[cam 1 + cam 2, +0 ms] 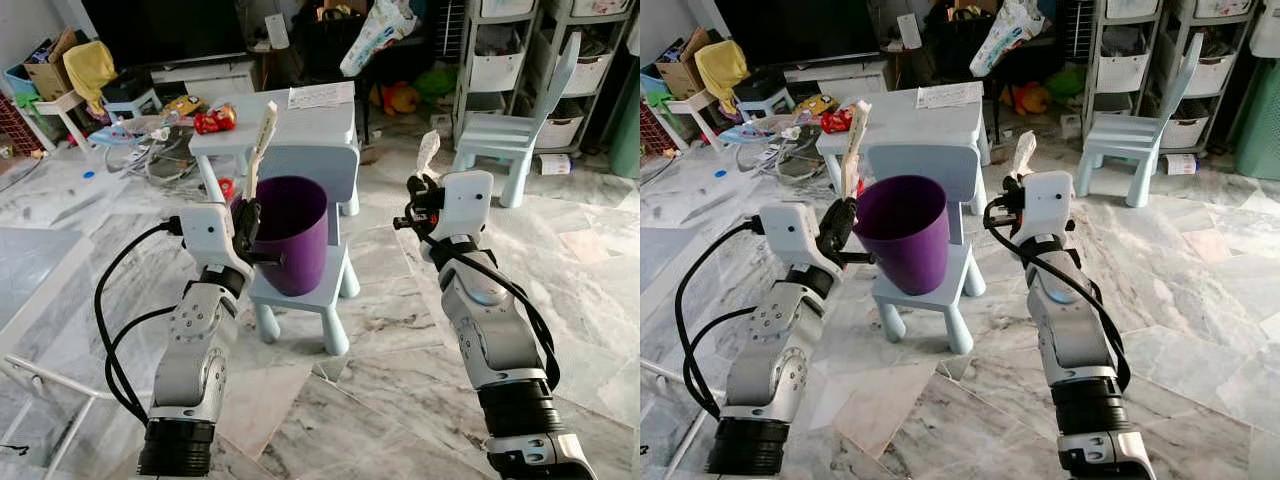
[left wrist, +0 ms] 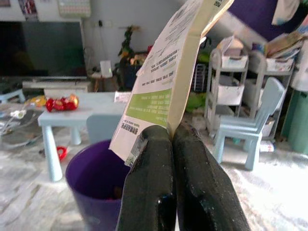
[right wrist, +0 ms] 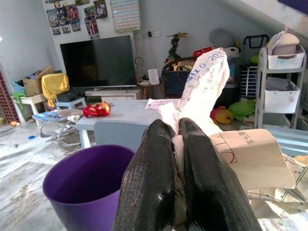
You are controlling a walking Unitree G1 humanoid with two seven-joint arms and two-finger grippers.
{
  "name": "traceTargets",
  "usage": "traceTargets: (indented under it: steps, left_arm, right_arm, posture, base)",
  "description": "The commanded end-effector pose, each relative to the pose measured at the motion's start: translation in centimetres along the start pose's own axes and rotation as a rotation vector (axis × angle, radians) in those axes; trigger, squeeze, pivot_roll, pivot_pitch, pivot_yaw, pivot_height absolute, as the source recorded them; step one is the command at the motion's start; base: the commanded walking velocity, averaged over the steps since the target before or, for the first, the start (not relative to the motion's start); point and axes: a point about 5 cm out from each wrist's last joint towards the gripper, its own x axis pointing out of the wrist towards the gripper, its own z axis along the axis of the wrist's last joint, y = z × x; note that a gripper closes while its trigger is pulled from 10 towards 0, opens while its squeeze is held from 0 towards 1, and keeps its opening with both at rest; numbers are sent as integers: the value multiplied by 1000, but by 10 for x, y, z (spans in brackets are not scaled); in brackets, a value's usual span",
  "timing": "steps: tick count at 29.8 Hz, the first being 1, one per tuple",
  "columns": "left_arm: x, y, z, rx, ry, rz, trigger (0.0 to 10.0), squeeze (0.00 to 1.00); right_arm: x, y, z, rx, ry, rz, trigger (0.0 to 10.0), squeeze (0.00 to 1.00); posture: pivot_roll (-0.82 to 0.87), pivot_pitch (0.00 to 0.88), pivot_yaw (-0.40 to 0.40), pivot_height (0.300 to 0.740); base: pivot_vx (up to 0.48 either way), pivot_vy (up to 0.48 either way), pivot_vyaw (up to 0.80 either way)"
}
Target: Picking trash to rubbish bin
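Note:
A purple bin [image 1: 295, 232] stands on the seat of a small light-blue chair [image 1: 318, 289] in front of me. My left gripper [image 1: 246, 225] is at the bin's left rim, shut on a flat cream carton [image 1: 262, 139] with green print [image 2: 166, 91] that sticks upward. My right gripper [image 1: 413, 205] is raised to the right of the bin, shut on crumpled white paper [image 1: 427, 149] with printed text [image 3: 204, 84]. In the right wrist view the bin [image 3: 86, 185] sits to the left of the fingers [image 3: 151, 187].
Behind the bin is a light-blue table [image 1: 300, 125] with a red toy [image 1: 214, 121] and a sheet of paper [image 1: 321, 95]. Another blue chair [image 1: 525, 125] stands back right by shelving [image 1: 520, 55]. Clutter and cables lie back left on the marble floor [image 1: 400, 380].

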Motion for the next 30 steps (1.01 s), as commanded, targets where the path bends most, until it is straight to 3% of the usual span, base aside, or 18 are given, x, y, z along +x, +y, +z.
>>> traceTargets:
  steps: [1, 9, 19, 30]
  left_arm:
    - [4, 14, 7, 20, -16, 46, 10000, 0]
    - [7, 12, 9, 23, -35, 53, 10000, 0]
    - [-5, -4, -9, -59, -26, 112, 10000, 0]
    - [-1, -5, -5, -47, -33, 90, 10000, 0]
  right_arm:
    - [2, 1, 1, 0, -6, 0, 10000, 0]
    - [4, 0, 1, -24, 22, 38, 10000, 0]
    - [9, -2, 4, -62, 54, 106, 10000, 0]
    - [3, 3, 1, -49, 53, 105, 10000, 0]
  posture:
    - [-22, 18, 109, 740]
    - [-36, 8, 43, 740]
    - [-60, 37, -54, 740]
    - [-70, 48, -9, 740]
  base:
    - [0, 0, 0]
    - [0, 0, 0]
    - [0, 0, 0]
    - [60, 0, 0]
